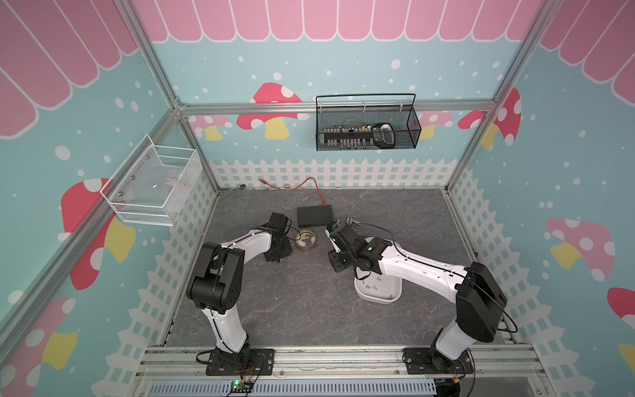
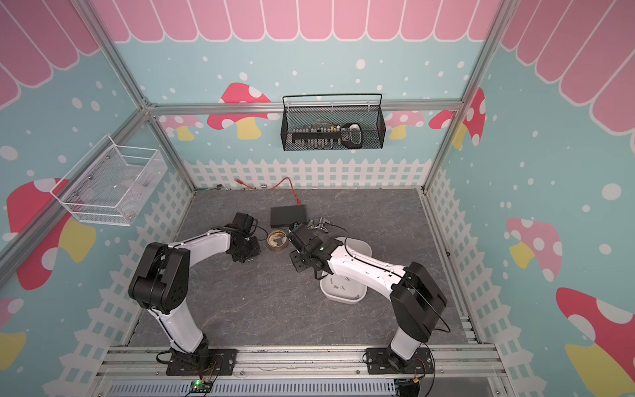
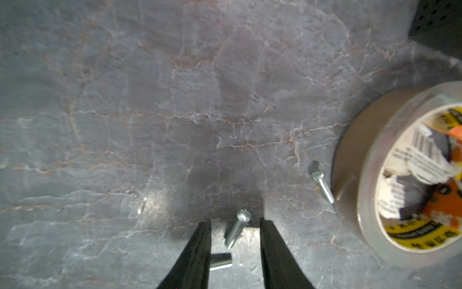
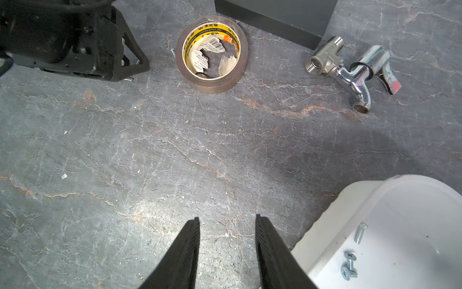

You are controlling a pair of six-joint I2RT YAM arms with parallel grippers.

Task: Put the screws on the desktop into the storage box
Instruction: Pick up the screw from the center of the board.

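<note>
Left wrist: left end effector (image 3: 233, 221) jaws apart, straddling one screw (image 3: 237, 229) lying on surface (image 3: 150, 100), gaps both sides | second screw (image 3: 322, 185) just beside tape roll (image 3: 400, 175) | right wrist: right end effector (image 4: 227, 219) jaws apart, nothing between | storage box (image 1: 378, 297) at 4 o'clock of surface centre in a top view, several screws (image 4: 350, 269) inside.

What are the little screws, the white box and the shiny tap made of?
The screws look like metal, probably steel: silvery, with bright glints on head and thread. The box looks like plastic: smooth, plain white, with a soft rounded rim and little shine. The tap is metal: its spout and handle are mirror-bright like chrome, while its threaded body is a duller grey.
</note>
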